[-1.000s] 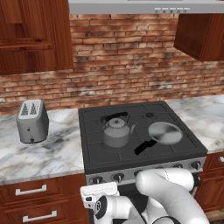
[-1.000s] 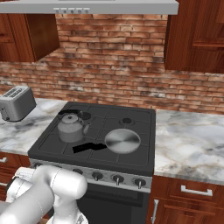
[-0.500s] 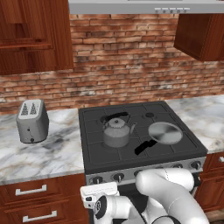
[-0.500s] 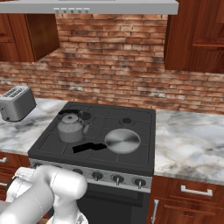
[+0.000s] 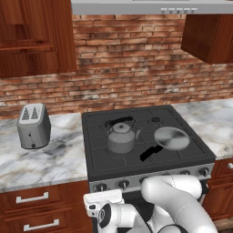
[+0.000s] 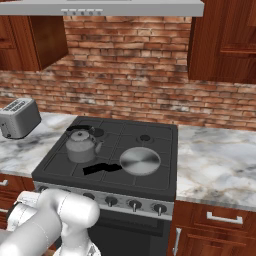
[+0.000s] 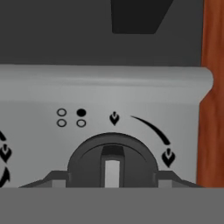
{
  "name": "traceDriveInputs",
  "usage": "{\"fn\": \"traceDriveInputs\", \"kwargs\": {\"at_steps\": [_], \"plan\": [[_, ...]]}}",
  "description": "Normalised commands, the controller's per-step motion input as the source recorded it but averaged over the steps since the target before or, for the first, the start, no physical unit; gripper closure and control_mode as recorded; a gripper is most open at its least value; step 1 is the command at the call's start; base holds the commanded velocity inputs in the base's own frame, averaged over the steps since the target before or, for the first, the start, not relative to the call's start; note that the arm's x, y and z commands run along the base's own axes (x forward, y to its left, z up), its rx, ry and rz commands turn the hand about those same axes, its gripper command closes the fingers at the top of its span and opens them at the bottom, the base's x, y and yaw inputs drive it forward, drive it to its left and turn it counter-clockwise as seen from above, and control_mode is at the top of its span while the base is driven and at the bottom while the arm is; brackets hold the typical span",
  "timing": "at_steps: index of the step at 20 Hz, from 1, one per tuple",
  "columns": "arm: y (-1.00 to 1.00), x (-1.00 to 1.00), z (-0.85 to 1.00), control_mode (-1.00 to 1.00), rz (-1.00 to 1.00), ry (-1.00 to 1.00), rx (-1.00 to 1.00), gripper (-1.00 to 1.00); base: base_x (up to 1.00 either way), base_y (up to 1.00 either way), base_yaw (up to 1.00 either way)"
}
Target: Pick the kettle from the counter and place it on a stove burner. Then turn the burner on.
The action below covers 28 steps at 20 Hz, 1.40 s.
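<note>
The grey kettle (image 5: 120, 139) (image 6: 81, 146) stands upright on the left half of the black stove top, its black handle arched over the lid. Its body hides the stove burner beneath it. In the hand view my gripper (image 7: 112, 182) faces the stove's grey front panel. One dark fingertip rests against each side of a round black knob (image 7: 112, 151). The knob's pale pointer bar runs straight up the view, toward a small flame mark. The marble counter (image 5: 50, 159) (image 6: 220, 160) flanks the stove on both sides.
A grey pan (image 5: 171, 138) (image 6: 140, 161) with a black handle lies on the stove's right half. A toaster (image 5: 33, 126) (image 6: 19, 117) stands on the left counter. A brown cabinet edge (image 7: 212, 109) runs beside the panel. Drawers sit below the counters.
</note>
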Motion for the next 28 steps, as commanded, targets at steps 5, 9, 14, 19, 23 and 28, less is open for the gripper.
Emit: {"fn": "traceDriveInputs", "kwargs": {"at_steps": [5, 9, 14, 19, 23, 28], "plan": [[0.00, 0.00, 0.00, -1.00, 0.13, 0.00, -0.06, 1.00, 0.00, 0.00, 0.00], [0.00, 0.00, 0.00, -1.00, 0.14, 0.00, -0.09, 1.00, 0.00, 0.00, 0.00], [0.00, 0.00, 0.03, -1.00, 0.14, 0.02, -0.07, 1.00, 0.00, 0.00, 0.00], [0.00, 0.00, 0.12, -1.00, 0.05, 0.03, -0.05, 1.00, 0.00, 0.00, 0.00], [0.00, 0.00, 0.11, -1.00, 0.04, 0.03, -0.13, 1.00, 0.00, 0.00, 0.00], [0.00, 0.01, 0.11, -1.00, 0.13, 0.02, -0.17, 1.00, 0.00, 0.00, 0.00]]}}
